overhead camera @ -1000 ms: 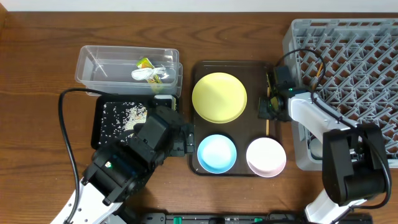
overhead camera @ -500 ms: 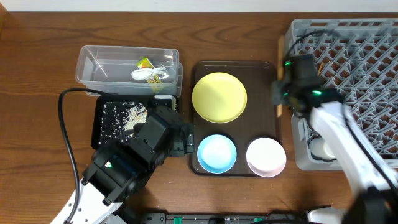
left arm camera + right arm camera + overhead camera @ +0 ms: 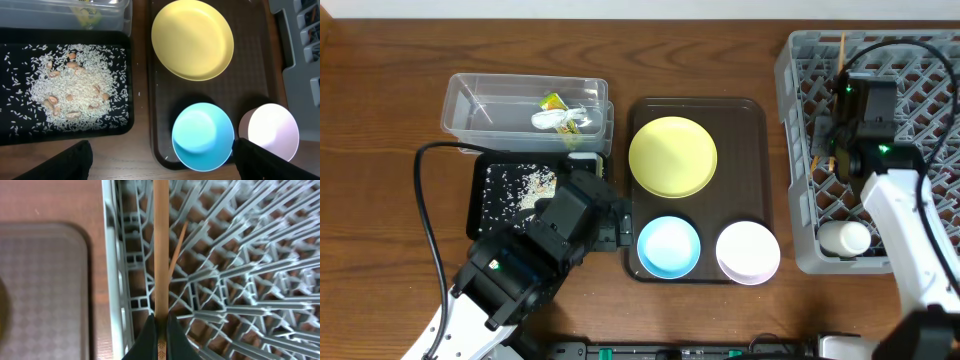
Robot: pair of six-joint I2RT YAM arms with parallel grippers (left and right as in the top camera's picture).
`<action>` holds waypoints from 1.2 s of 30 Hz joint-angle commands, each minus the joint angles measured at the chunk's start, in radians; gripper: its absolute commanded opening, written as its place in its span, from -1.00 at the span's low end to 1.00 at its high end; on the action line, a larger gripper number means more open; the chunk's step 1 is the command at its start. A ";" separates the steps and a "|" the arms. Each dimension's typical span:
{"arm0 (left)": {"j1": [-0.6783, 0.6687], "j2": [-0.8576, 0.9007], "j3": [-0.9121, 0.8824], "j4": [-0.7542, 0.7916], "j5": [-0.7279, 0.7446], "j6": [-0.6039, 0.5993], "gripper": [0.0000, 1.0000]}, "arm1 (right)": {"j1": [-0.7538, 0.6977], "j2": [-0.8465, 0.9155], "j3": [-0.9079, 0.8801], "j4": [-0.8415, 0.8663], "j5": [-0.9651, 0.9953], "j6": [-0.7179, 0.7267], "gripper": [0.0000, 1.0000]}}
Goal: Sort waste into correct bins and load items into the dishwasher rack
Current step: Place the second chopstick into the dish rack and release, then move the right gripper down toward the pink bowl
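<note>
Overhead, clear tub (image 3: 460,112) holds wrapper (image 3: 553,102) and scrap (image 3: 560,121), black tray (image 3: 479,216) holds rice (image 3: 534,184).

Soft, even light from above fills the overhead view. The wooden tabletop (image 3: 380,120) is bright without harsh glare, and only small glints sit on the rim of the clear tub (image 3: 470,110). The left wrist view is crisp: the light blue bowl (image 3: 202,136) throws a dark, soft-edged shadow onto the brown serving tray (image 3: 260,85), while the fingers (image 3: 70,162) of the left end effector (image 3: 162,156) are dark and blurred at the bottom corners. The right wrist view is softer, with the chopstick (image 3: 160,245) near the lens fuzzy and the grey rack (image 3: 240,270) slightly hazy.
</note>
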 commanded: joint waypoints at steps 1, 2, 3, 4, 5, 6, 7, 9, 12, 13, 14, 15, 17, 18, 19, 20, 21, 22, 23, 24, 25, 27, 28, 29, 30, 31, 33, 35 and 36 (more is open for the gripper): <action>0.005 -0.005 0.011 -0.002 -0.016 0.006 0.82 | -0.004 0.048 0.000 -0.003 -0.025 -0.034 -0.86; 0.005 -0.005 0.011 -0.002 -0.016 0.006 0.83 | -0.004 0.050 0.000 -0.002 -0.010 -0.028 -0.28; 0.005 -0.005 0.011 -0.002 -0.016 0.006 0.82 | -0.004 0.046 0.002 -0.002 0.006 -0.009 0.01; 0.005 -0.005 0.011 -0.002 -0.016 0.006 0.82 | -0.004 0.035 0.004 -0.006 0.009 0.008 0.08; 0.005 -0.005 0.011 -0.002 -0.016 0.006 0.82 | -0.004 0.017 0.004 -0.008 0.004 0.024 0.12; 0.005 -0.005 0.011 -0.002 -0.016 0.006 0.83 | -0.002 -0.005 0.004 -0.010 -0.016 0.040 0.18; 0.005 -0.005 0.011 -0.002 -0.016 0.006 0.83 | 0.002 -0.031 0.004 -0.013 -0.049 0.048 0.20; 0.005 -0.005 0.011 -0.002 -0.016 0.006 0.83 | 0.013 -0.091 0.004 -0.024 -0.139 0.048 0.21; 0.005 -0.005 0.011 -0.002 -0.016 0.006 0.83 | 0.032 -0.177 0.004 -0.051 -0.247 0.048 0.22; 0.005 -0.005 0.011 -0.002 -0.016 0.006 0.83 | 0.043 -0.201 0.004 -0.063 -0.296 0.048 0.21; 0.005 -0.005 0.011 -0.002 -0.016 0.006 0.82 | 0.055 -0.217 0.004 -0.072 -0.339 0.048 0.19; 0.005 -0.005 0.011 -0.002 -0.016 0.006 0.82 | 0.071 -0.232 0.004 -0.084 -0.384 0.048 0.18; 0.005 -0.005 0.011 -0.002 -0.016 0.006 0.82 | 0.109 -0.244 0.003 -0.103 -0.441 0.048 0.14; 0.005 -0.005 0.011 -0.002 -0.016 0.006 0.82 | 0.129 -0.244 0.003 -0.113 -0.449 0.048 0.13; 0.005 -0.005 0.011 -0.002 -0.016 0.006 0.82 | 0.164 -0.242 0.002 -0.130 -0.448 0.049 0.06; 0.005 -0.005 0.011 -0.002 -0.016 0.006 0.82 | 0.182 -0.239 0.000 -0.138 -0.447 0.055 0.04; 0.005 -0.005 0.011 -0.002 -0.016 0.006 0.83 | 0.205 -0.233 0.000 -0.151 -0.447 0.056 0.04; 0.005 -0.005 0.011 -0.002 -0.016 0.006 0.82 | 0.224 -0.228 0.000 -0.166 -0.447 0.056 0.03; 0.005 -0.005 0.011 -0.002 -0.016 0.006 0.83 | 0.240 -0.224 0.000 -0.185 -0.447 0.056 0.00; 0.005 -0.005 0.011 -0.002 -0.016 0.006 0.83 | 0.254 -0.219 0.000 -0.214 -0.440 0.072 -0.03; 0.005 -0.005 0.011 -0.002 -0.016 0.006 0.83 | 0.265 -0.219 0.000 -0.250 -0.419 0.112 -0.02; 0.005 -0.005 0.011 -0.002 -0.016 0.006 0.82 | 0.274 -0.221 0.000 -0.330 -0.383 0.165 -0.02; 0.005 -0.005 0.011 -0.002 -0.016 0.006 0.83 | 0.274 -0.224 0.000 -0.365 -0.383 0.171 0.00; 0.005 -0.005 0.011 -0.002 -0.016 0.006 0.82 | 0.274 -0.226 0.000 -0.402 -0.383 0.180 0.01; 0.005 -0.005 0.011 -0.002 -0.016 0.006 0.82 | 0.274 -0.228 0.000 -0.453 -0.384 0.189 0.03; 0.005 -0.005 0.011 -0.002 -0.016 0.006 0.82 | 0.275 -0.228 0.000 -0.501 -0.383 0.190 0.04; 0.005 -0.005 0.011 -0.002 -0.016 0.006 0.83 | 0.276 -0.227 -0.007 -0.578 -0.367 0.186 0.06; 0.005 -0.005 0.011 -0.002 -0.016 0.006 0.83 | 0.281 -0.227 -0.034 -0.614 -0.357 0.186 0.08; 0.005 -0.005 0.011 -0.002 -0.016 0.006 0.82 | 0.288 -0.227 -0.062 -0.612 -0.353 0.186 0.07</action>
